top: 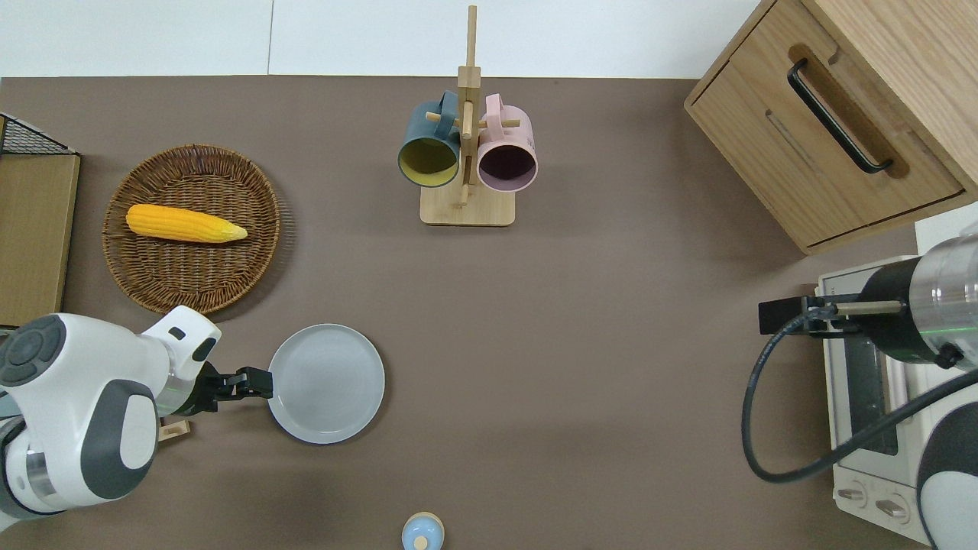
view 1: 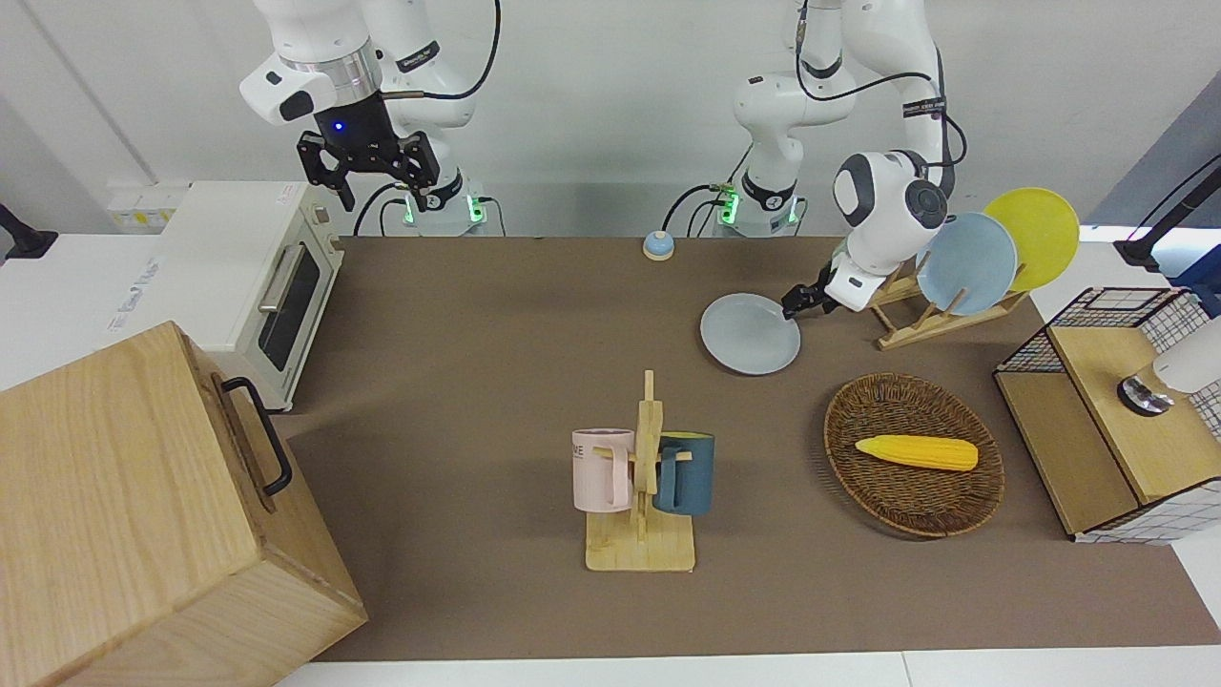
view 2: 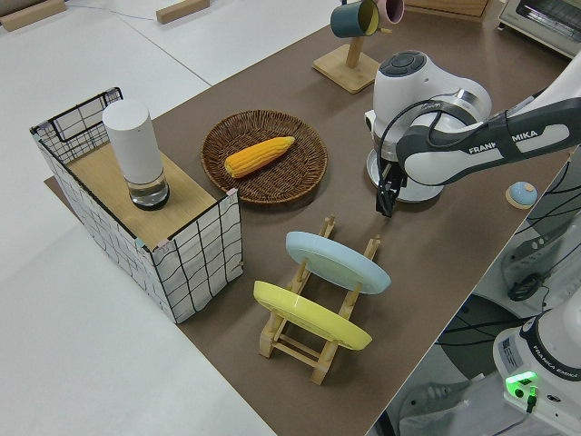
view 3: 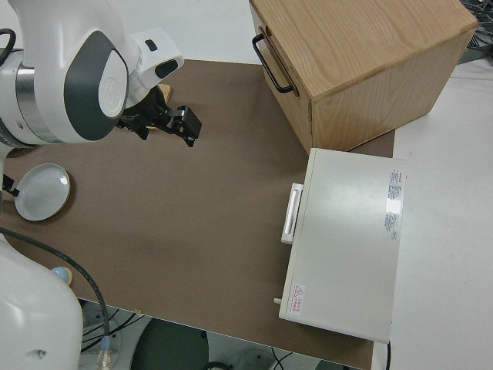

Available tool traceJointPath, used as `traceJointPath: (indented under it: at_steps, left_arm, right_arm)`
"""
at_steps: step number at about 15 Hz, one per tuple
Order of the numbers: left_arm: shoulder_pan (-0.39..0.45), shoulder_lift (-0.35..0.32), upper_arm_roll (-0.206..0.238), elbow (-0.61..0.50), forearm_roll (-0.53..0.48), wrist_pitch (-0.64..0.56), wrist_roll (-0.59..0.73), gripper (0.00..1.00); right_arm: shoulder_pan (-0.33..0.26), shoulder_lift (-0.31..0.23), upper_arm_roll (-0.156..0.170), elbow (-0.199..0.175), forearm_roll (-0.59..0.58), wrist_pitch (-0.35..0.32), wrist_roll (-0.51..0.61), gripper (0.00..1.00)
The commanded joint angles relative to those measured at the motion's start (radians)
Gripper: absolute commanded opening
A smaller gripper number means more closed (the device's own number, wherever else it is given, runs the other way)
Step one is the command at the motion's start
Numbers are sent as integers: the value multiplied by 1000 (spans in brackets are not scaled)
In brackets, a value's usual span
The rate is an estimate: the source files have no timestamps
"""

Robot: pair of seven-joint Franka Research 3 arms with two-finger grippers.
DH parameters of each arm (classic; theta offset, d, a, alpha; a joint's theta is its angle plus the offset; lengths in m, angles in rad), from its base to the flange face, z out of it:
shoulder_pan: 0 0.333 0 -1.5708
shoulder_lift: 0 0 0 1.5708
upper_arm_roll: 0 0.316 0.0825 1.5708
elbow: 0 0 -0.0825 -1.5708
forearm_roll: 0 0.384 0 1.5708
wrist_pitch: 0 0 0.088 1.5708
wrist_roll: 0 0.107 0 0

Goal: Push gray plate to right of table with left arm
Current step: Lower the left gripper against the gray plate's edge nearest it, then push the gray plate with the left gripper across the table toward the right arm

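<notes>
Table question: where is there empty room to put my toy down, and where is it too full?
The widest bare stretch of the table runs between the gray plate, the mug stand and the toaster oven. It is crowded at the left arm's end: basket, plate rack and the left tool at the plate's rim.

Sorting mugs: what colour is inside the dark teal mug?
Yellow-olive inside the dark teal mug; overhead view shows it best.

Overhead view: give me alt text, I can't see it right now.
The left arm's black gripper sits low at the rim of the round pale gray plate on the brown table, at the edge toward the left arm's end. The right arm is parked.
</notes>
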Motion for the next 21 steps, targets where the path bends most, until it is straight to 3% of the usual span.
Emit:
traceJointPath:
  at_steps: [1, 3, 4, 6, 10, 15, 21]
  left_arm:
    - [-5, -6, -17, -35, -23, 55, 9, 841]
    - [-5, -3, -17, -36, -23, 61, 11, 633]
    - [-6, -3, -17, -36, -23, 63, 8, 476]
    - [-6, 3, -17, -36, -23, 66, 6, 318]
    - [-12, 11, -26, -38, -23, 92, -9, 236]
    - [-17, 15, -41, -38, -23, 103, -56, 42]
    - [-26, 15, -81, -38, -23, 112, -136, 0]
  right_arm:
    - [-24, -27, 14, -27, 21, 0, 12, 996]
    - [-24, -27, 14, -27, 21, 0, 10, 996]
    - [-24, -27, 14, -27, 21, 0, 10, 996]
    - [-24, -27, 14, -27, 21, 0, 10, 996]
    - [-24, -27, 14, -27, 21, 0, 10, 996]
    - [-24, -27, 14, -27, 21, -1, 12, 996]
    - [-24, -27, 14, -27, 21, 0, 10, 996]
